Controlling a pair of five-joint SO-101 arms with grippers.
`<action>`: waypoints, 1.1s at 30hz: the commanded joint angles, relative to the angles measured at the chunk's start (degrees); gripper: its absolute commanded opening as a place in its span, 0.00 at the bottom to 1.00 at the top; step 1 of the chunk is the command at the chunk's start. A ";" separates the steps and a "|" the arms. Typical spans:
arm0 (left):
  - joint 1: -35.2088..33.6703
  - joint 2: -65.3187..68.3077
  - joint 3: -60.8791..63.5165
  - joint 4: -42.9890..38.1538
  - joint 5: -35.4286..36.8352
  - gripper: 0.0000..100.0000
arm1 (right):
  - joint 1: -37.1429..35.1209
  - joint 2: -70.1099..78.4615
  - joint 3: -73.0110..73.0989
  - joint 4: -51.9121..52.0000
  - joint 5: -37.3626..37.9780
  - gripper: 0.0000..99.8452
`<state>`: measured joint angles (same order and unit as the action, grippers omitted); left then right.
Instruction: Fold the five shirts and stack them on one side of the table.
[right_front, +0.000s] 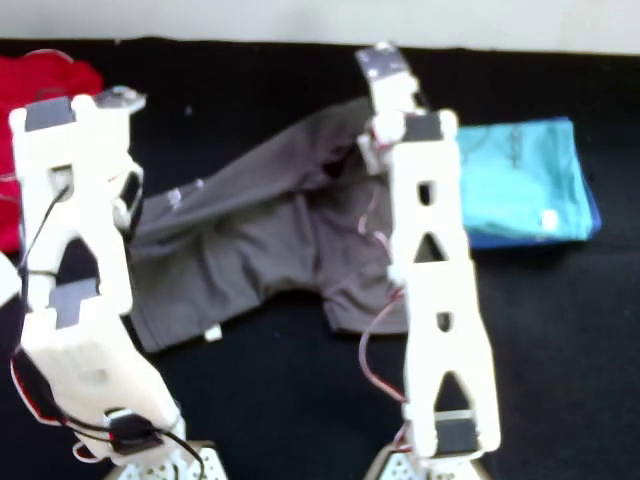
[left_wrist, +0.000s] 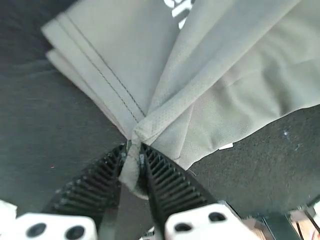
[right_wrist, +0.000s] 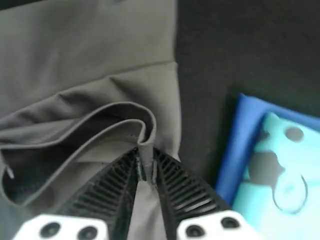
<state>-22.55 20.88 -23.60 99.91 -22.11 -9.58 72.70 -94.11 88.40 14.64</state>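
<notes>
Grey shirt (right_front: 250, 230) lies mid-table (right_front: 300, 400), long axis running left-near to right-far. Left gripper (left_wrist: 132, 161) is clamped on a bunched hem fold at the shirt's left end. Right gripper (right_wrist: 145, 169) is pinched on a raised fold at its far right end. The cloth spans between the two arms.

The folded teal shirt (right_front: 520, 180) sits on a blue shirt (right_wrist: 240, 145) just right of the right gripper. A red shirt (right_front: 40, 80) is at far left.

Judgement: the fold should go across the long axis, with both arms moving together.

Matt cloth shirt (left_wrist: 220, 75); left end effector (left_wrist: 133, 149) of ribbed plastic.
</notes>
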 joint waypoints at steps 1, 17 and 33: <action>-0.48 -9.19 -0.04 1.23 -0.62 0.01 | 1.71 -10.15 -7.16 5.58 -4.48 0.01; 0.13 -15.96 8.84 0.53 -3.87 0.01 | 3.38 -41.54 10.42 12.88 -5.19 0.01; -0.22 -16.04 -3.74 1.14 -3.60 0.01 | 3.38 -60.35 46.99 12.70 -5.01 0.01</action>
<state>-22.55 7.87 -28.00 100.53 -25.54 -7.03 16.35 -47.43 100.62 9.89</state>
